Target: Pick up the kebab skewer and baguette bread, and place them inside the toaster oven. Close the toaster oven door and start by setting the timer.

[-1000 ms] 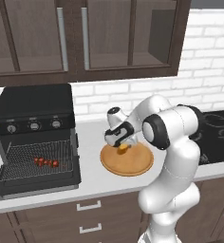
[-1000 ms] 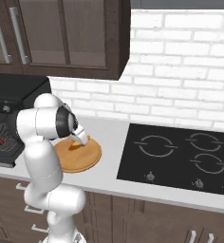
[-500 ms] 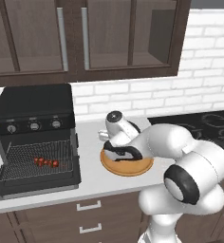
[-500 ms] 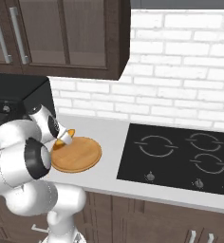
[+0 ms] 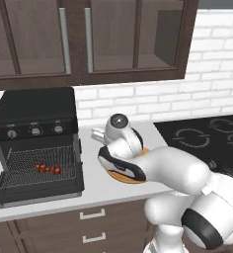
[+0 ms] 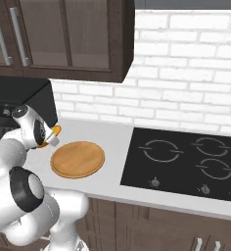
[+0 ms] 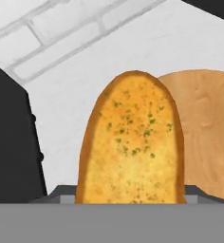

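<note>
The toaster oven [image 5: 34, 143] is standing at nine o'clock on the worktop [image 5: 94, 190], its door [image 5: 37, 190] hanging open and the kebab skewer [image 5: 48, 169] lying on the rack inside. The wooden plate [image 6: 78, 159] is sitting bare at the worktop's middle. The fingers [image 6: 53, 134] are pinching the baguette bread [image 7: 132, 142], carrying it aloft between plate and oven. The second loading step seems underway; next, the bread needs travelling toward nine o'clock and lowering beside the skewer.
</note>
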